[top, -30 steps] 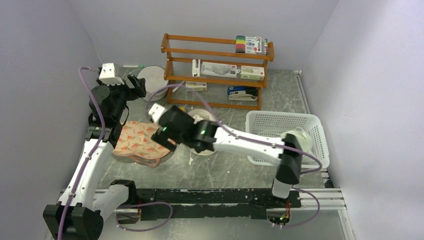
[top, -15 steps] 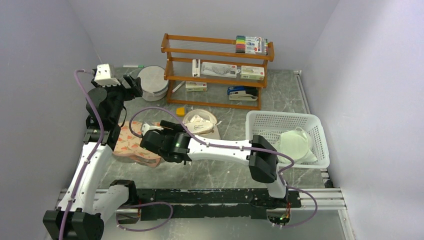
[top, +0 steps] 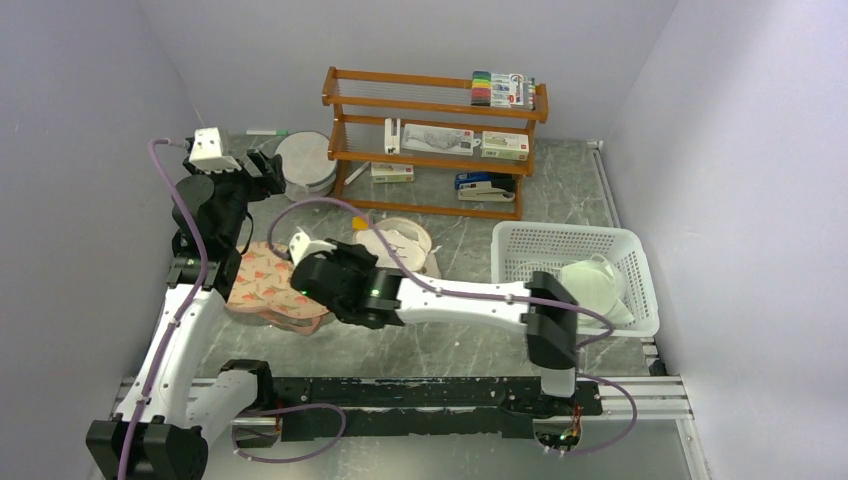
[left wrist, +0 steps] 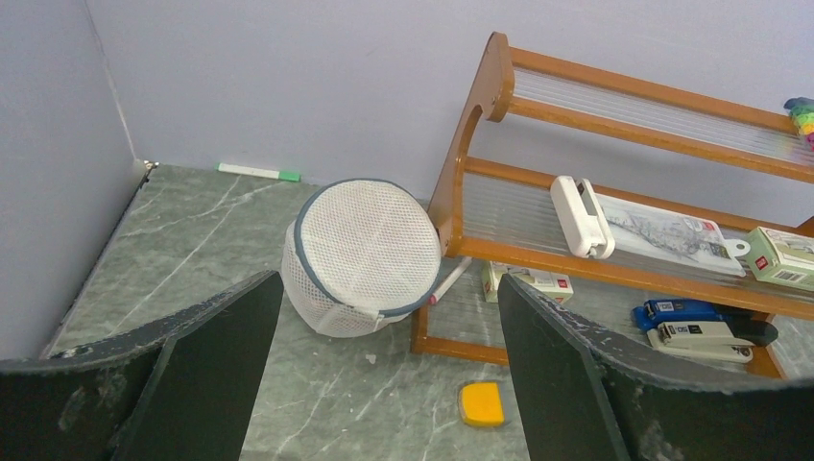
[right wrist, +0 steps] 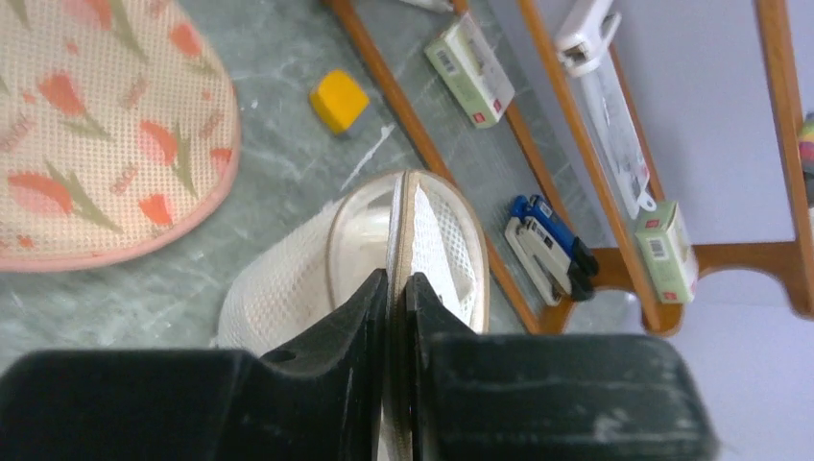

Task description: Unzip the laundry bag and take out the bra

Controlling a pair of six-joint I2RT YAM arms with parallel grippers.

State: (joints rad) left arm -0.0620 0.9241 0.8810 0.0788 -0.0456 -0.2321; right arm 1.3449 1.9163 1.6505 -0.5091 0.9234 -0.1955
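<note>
The laundry bag (top: 403, 240) is the round cream-white mesh pouch in the middle of the table, in front of the shelf. In the right wrist view the laundry bag (right wrist: 288, 279) lies unzipped, with a tan zip edge (right wrist: 405, 206) standing up between the halves. My right gripper (right wrist: 398, 280) is shut on that edge. The bra does not show. My left gripper (top: 265, 170) hangs open at the back left, away from the bag, and its fingers (left wrist: 226, 336) hold nothing.
A peach printed case (top: 268, 283) lies left of the bag. A blue-trimmed white mesh tub (left wrist: 360, 254) stands by the wooden shelf (top: 430, 140). A yellow block (left wrist: 480, 403) lies on the table. A white basket (top: 570, 235) at the right holds a pale domed item (top: 590, 285).
My right gripper has stayed in about the same place at the bag and closed on the zip edge. The left arm has hardly moved and stays open.
</note>
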